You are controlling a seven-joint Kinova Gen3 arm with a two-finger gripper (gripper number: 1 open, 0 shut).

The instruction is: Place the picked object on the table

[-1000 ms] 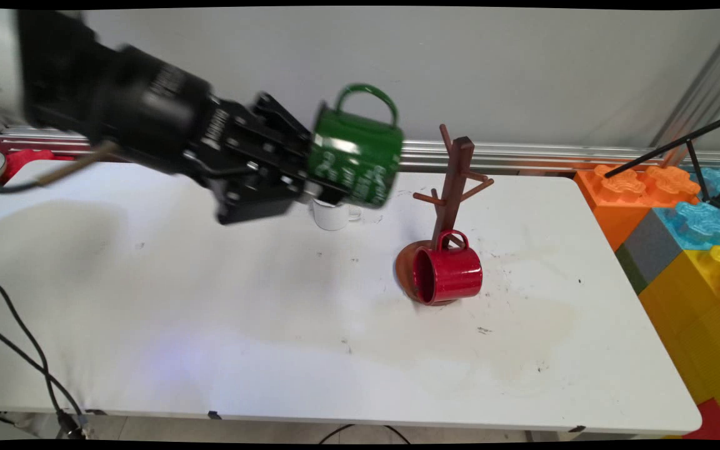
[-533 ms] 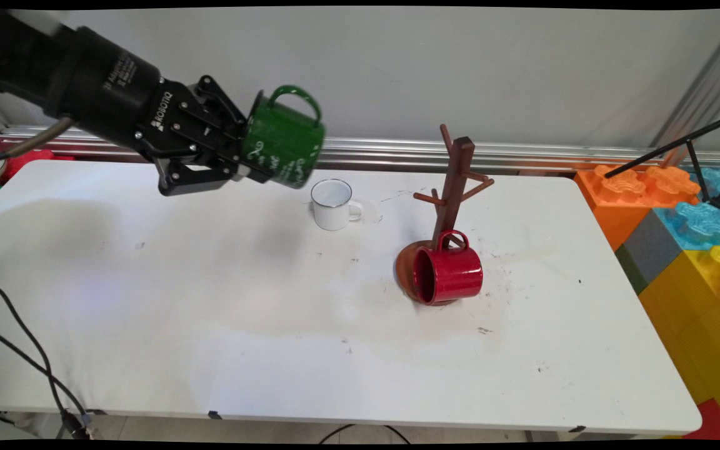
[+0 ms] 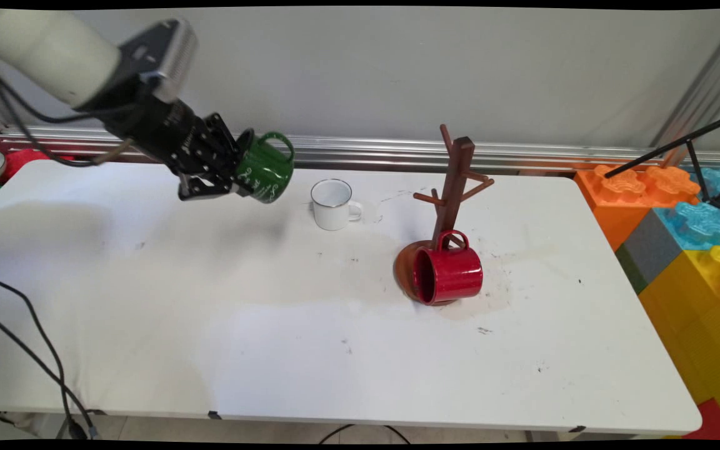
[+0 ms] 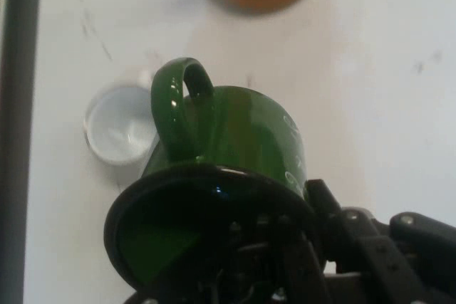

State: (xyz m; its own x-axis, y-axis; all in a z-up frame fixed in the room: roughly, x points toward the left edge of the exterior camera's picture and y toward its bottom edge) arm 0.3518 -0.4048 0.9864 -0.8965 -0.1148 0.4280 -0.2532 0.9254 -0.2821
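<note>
My gripper point(image 3: 238, 178) is shut on the rim of a green mug point(image 3: 264, 169) with white lettering, held on its side above the table's back left, handle up. In the hand view the green mug point(image 4: 228, 147) fills the middle, its open mouth toward the camera and one finger inside the rim. A small white mug point(image 3: 333, 204) stands upright on the table just right of it, also seen as the white mug point(image 4: 117, 126) in the hand view. Farther right, a red mug point(image 3: 447, 274) hangs by its handle from a low branch of a brown wooden mug tree point(image 3: 454, 187).
Large orange, blue and yellow toy blocks point(image 3: 685, 237) line the table's right edge, with a black tripod leg point(image 3: 672, 147) above them. Black cables point(image 3: 29, 350) hang over the front left. A metal rail point(image 3: 522, 153) runs along the wall behind the white table point(image 3: 272, 350).
The arm has drawn back to the left and lowered, carrying the green mug away from the mug tree and past the white mug, which it uncovered.
</note>
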